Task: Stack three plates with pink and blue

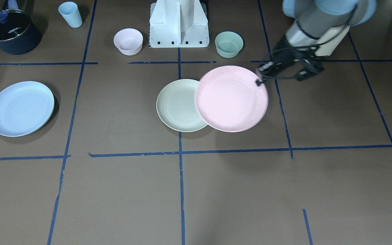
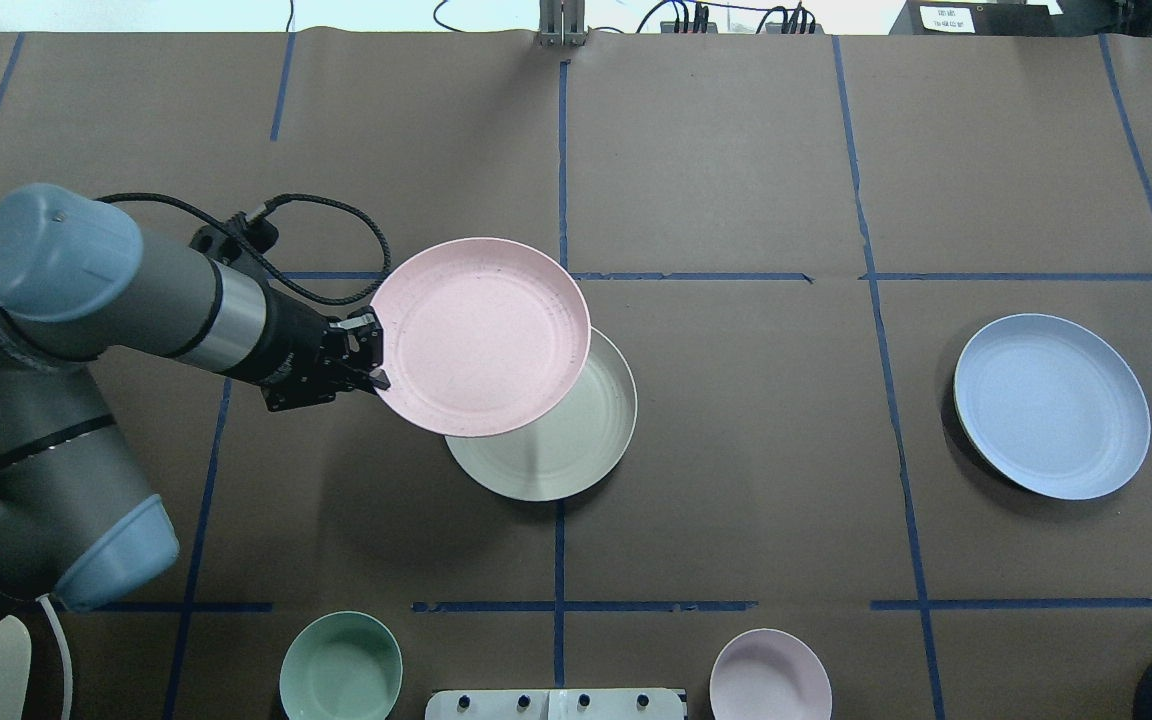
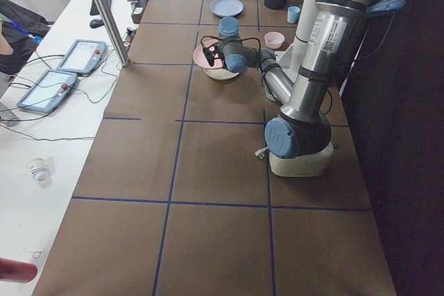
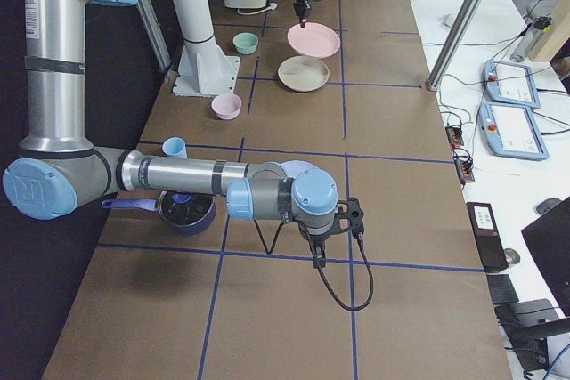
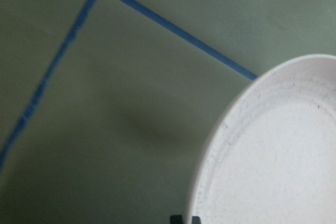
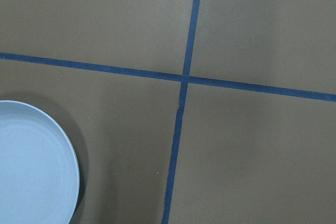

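Front-facing view: the left gripper (image 1: 259, 81) is clamped on the rim of the pink plate (image 1: 231, 98), which partly overlaps the cream plate (image 1: 175, 106) at mid-table. The blue plate (image 1: 20, 108) lies well apart, towards the robot's right. A pink bowl (image 1: 128, 41) and a green bowl (image 1: 229, 43) flank the robot's base (image 1: 179, 23).

Overhead view: the pink plate covers one side of the cream plate – the two are clearly off-centre.

Exterior left view: both plates show small, beyond the near arm.

Exterior right view: the pink plate is lifted clear of the cream plate, which rests on the table (image 4: 285, 327). The right gripper (image 4: 319, 257) hangs over the table near the blue plate; its fingers are apart.

Left wrist view: the pink plate's rim fills the lower right corner – tape lines (image 5: 173, 30) cross beneath.

Right wrist view: the blue plate's edge shows at lower left, flat on the table.
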Action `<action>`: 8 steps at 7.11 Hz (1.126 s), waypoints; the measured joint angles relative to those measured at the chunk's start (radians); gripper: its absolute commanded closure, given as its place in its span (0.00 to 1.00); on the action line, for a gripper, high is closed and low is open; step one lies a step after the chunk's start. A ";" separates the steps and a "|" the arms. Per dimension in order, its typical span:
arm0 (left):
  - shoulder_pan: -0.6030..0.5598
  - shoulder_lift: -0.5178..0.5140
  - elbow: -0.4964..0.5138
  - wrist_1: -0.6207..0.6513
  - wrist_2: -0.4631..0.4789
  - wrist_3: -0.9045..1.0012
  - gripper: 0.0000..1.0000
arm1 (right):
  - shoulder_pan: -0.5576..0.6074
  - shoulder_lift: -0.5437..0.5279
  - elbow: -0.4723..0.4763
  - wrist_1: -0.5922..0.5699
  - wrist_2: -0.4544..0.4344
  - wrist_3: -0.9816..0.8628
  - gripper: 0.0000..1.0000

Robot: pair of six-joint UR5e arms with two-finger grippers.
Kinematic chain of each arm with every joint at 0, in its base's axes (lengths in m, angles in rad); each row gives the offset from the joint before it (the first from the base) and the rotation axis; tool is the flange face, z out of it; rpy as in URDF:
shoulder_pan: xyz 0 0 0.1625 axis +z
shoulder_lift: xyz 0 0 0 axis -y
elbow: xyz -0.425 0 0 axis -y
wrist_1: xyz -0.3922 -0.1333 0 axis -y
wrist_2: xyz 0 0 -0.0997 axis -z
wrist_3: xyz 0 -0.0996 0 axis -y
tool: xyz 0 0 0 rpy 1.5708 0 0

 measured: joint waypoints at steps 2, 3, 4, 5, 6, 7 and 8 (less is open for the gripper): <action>0.055 -0.032 0.097 -0.107 0.052 -0.039 0.93 | 0.000 0.000 -0.001 0.000 0.002 0.000 0.00; 0.064 -0.041 0.124 -0.137 0.057 -0.043 0.55 | 0.000 0.000 -0.002 0.000 0.002 0.000 0.00; 0.067 -0.044 0.126 -0.147 0.056 -0.042 0.01 | 0.000 0.000 -0.003 0.000 0.002 0.001 0.00; 0.071 -0.045 0.119 -0.148 0.058 -0.043 0.00 | 0.000 -0.001 -0.003 0.000 0.002 0.001 0.00; 0.074 -0.041 0.106 -0.147 0.063 -0.042 0.00 | 0.000 -0.001 -0.004 0.000 0.002 0.001 0.00; 0.074 -0.032 0.086 -0.144 0.063 -0.041 0.00 | -0.001 -0.001 -0.003 0.000 0.002 0.003 0.00; 0.070 -0.013 0.057 -0.141 0.053 -0.039 0.00 | -0.010 -0.001 0.001 0.002 0.002 0.019 0.00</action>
